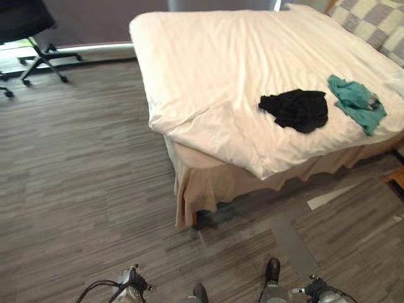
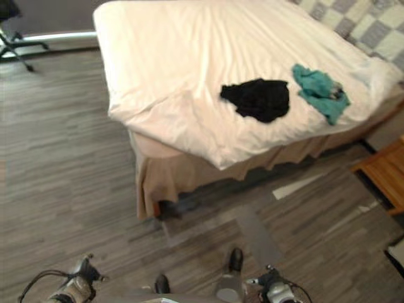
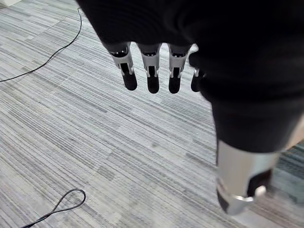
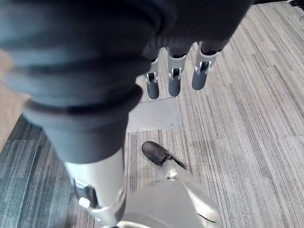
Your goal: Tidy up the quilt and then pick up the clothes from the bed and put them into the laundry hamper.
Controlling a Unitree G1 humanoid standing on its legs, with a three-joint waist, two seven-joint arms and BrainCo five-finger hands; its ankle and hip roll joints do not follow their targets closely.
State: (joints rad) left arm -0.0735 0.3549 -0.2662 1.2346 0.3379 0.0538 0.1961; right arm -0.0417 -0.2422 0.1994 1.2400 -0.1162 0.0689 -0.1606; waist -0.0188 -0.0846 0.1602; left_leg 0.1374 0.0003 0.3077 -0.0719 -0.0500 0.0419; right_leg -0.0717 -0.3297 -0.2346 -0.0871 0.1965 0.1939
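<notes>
One bed (image 1: 208,183), one quilt (image 1: 214,69), two garments, one black (image 1: 297,109), one teal (image 1: 355,100), two office chairs (image 1: 28,31)

The checked pillow (image 1: 372,22) runs off the head view's upper right corner, so its full shape stays unknown. One office chair (image 1: 28,31) is cropped at the top left, seat half gone. A wooden piece (image 2: 386,173) pokes in at the right edge, too cut off to name. The bed's (image 1: 208,183) underside sits in shadow.

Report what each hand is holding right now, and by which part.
Nothing is held. The left hand and right hand hang open over the floor, fingers straight. The black garment and teal garment lie untouched on the quilt.
</notes>
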